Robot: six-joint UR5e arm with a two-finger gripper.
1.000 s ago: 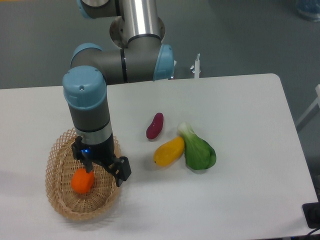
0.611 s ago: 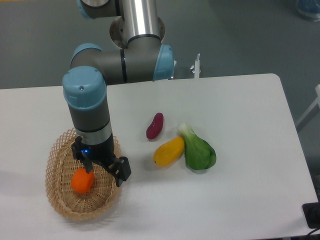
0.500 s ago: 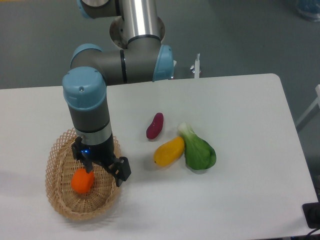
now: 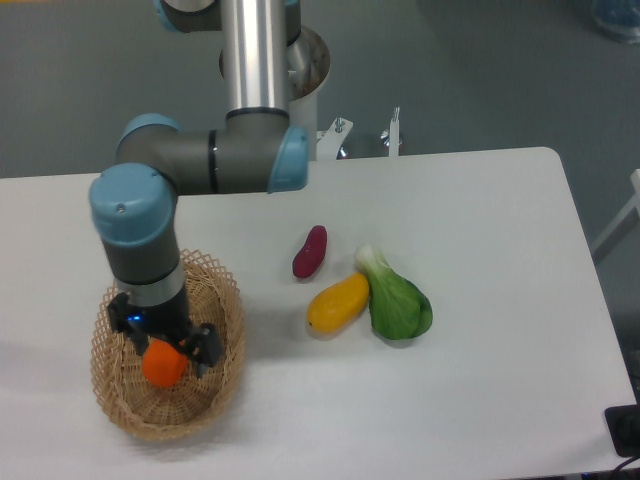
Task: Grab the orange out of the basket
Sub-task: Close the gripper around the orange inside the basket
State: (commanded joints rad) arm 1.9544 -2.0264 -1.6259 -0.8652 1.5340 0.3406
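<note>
The orange lies in the wicker basket at the table's front left. My gripper points down at a slant over the orange, its dark fingers still higher than the fruit. The jaws look open, with a gap between each finger and the orange. The wrist hides the top of the orange and the middle of the basket.
To the right on the white table lie a purple sweet potato, an elongated yellow-orange fruit and a green vegetable touching it. The arm's base stands behind the table's far edge.
The arm has swung left, so the gripper went from the orange's right side to directly above it, with fingers still higher than the fruit. The orange has stayed in place.
</note>
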